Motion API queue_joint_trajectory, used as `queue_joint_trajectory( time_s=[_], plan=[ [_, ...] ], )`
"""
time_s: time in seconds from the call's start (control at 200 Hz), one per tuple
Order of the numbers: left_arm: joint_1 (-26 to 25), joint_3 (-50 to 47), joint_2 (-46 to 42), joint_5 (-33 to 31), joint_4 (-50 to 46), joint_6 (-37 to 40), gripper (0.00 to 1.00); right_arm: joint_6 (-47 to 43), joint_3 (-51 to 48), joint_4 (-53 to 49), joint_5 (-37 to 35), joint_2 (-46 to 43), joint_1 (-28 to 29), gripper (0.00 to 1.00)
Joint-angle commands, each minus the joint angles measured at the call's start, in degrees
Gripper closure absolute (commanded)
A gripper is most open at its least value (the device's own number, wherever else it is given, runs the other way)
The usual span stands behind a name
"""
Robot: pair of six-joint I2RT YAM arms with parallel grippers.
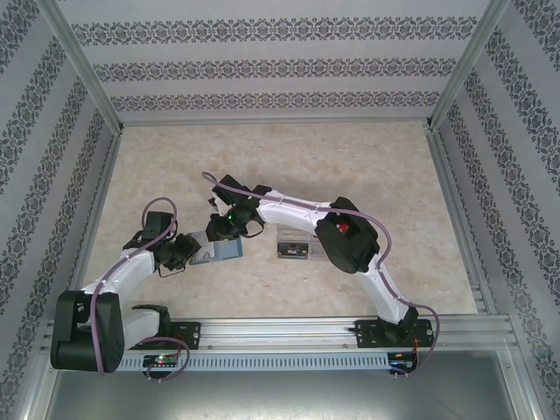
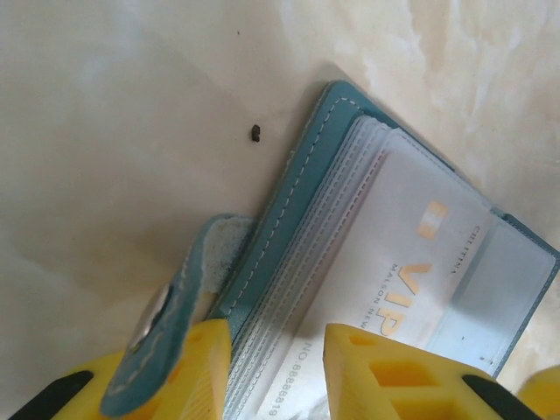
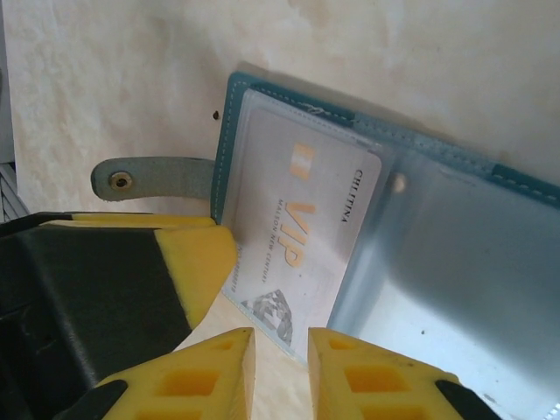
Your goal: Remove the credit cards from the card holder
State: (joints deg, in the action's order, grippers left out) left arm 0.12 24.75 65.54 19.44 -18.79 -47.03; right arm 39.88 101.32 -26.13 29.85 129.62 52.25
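The left claw (image 2: 276, 337) is part open. Its two yellow fingers stand on either side of one edge of the card holder (image 2: 306, 175), and the strap (image 2: 166, 328) flops over one finger. I think it is there to pin the holder to the desk (image 1: 350, 166), but I cannot tell if it presses.

The card holder lies open and flat between the two claws. A pale credit card (image 3: 324, 219) marked VIP sits in a clear pocket on top. Its long side points toward the right claw (image 3: 280, 343), but the left claw is the nearer one to it. The right claw's fingers are almost together, with the pocket's corner poking at the gap. I cannot tell if it has hold.

The left wrist view shows many pockets stacked up. The right wrist view shows the holder's other half lying open. From above, a clear box (image 1: 293, 248) sits a little to the right of the holder.
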Motion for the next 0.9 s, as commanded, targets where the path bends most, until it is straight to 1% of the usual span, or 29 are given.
queue_joint_trajectory(
  time_s=[0.0, 0.2, 0.6, 0.729, 0.789, 0.824, 0.894],
  plan=[
    [0.31, -1.37, -0.22, 0.95, -0.90, -1.10, 0.66, 2.17, -1.03, 1.97, 3.16, 1.98, -0.57, 0.76],
    [0.24, -1.31, 0.63, 1.82, -0.64, -0.57, 0.68, 3.13, -1.05, 2.96, 4.78, 3.45, -0.55, 0.77],
    [0.23, -1.14, 1.14, 2.36, -0.46, -0.17, 0.68, 3.97, -0.69, 3.78, 5.56, 5.38, -0.49, 0.78],
    [0.30, -1.11, 1.26, 2.37, -0.44, -0.17, 0.68, 4.18, -0.64, 4.41, 6.18, 5.64, -0.49, 0.85],
    [0.24, -1.03, 1.34, 2.32, -0.47, -0.09, 0.68, 4.29, -0.84, 4.75, 6.32, 5.57, -0.58, 0.95],
    [0.23, -0.94, 1.39, 2.28, -0.59, -0.08, 0.68, 4.29, -1.02, 4.83, 6.20, 5.42, -0.57, 1.00],
    [0.24, -0.89, 1.41, 1.98, -0.85, 0.00, 0.68, 4.41, -1.75, 4.98, 5.63, 4.85, -0.82, 1.00]
  ],
)
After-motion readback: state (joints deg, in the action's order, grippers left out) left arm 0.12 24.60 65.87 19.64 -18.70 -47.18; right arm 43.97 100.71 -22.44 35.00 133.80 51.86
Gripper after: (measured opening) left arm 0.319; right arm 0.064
